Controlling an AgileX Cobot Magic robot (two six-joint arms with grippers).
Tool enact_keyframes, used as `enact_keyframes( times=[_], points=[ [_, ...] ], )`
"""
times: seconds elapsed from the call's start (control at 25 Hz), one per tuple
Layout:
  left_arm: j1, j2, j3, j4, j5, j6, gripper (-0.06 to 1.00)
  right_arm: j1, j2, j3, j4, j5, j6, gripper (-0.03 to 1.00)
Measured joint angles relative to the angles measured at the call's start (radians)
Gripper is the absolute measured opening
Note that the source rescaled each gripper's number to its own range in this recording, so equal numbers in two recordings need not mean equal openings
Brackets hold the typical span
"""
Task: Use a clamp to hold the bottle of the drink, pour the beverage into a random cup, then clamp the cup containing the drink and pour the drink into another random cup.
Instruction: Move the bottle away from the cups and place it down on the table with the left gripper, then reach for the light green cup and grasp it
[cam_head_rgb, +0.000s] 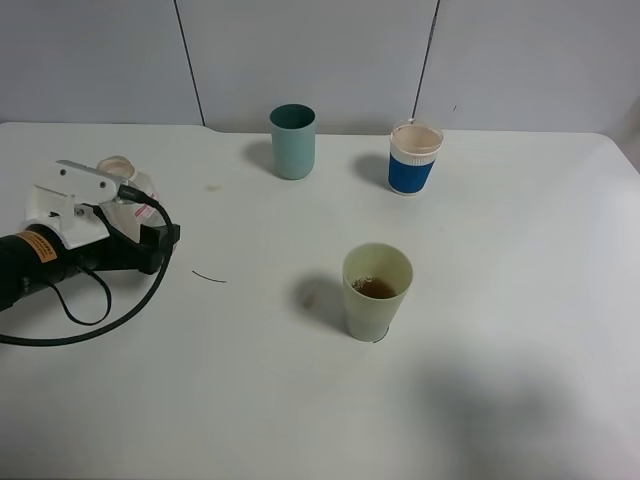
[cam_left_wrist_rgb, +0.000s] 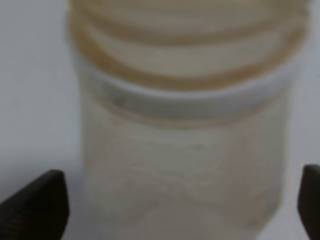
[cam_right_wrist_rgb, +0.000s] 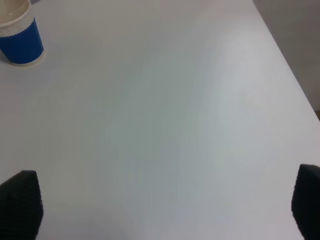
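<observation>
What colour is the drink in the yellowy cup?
The liquid is dark brown, clearest in the high view.

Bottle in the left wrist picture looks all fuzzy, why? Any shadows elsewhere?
Left wrist view: the bottle fills the frame, very close, so it is out of focus. Exterior high view: sharp, with a soft shadow left of the pale green cup. Right wrist view: the blue-and-white cup looks fairly clear.

A white table (cam_head_rgb: 520, 400) is carrying three cups, well apart. A teal cup (cam_head_rgb: 292, 141) and a blue-and-white cup (cam_head_rgb: 414, 158) are standing at the back, and a pale yellow-green cup (cam_head_rgb: 376, 291) nearer the front. A clear bottle (cam_head_rgb: 122, 176) is sitting far left, and a black cable (cam_head_rgb: 85, 322) is looping across the tabletop near it.
</observation>
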Motion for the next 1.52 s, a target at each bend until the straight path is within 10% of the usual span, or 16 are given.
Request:
enact_keyframes(
  times=[0.72, 1.52],
  points=[
    [0.000, -0.238, 0.100, -0.008, 0.189, -0.102, 0.93, 0.000, 0.000, 0.000, 0.000, 0.000, 0.000, 1.00],
    [0.000, -1.080, -0.145, -0.102, 1.235, -0.134, 1.00, 0.000, 0.000, 0.000, 0.000, 0.000, 0.000, 1.00]
  ],
)
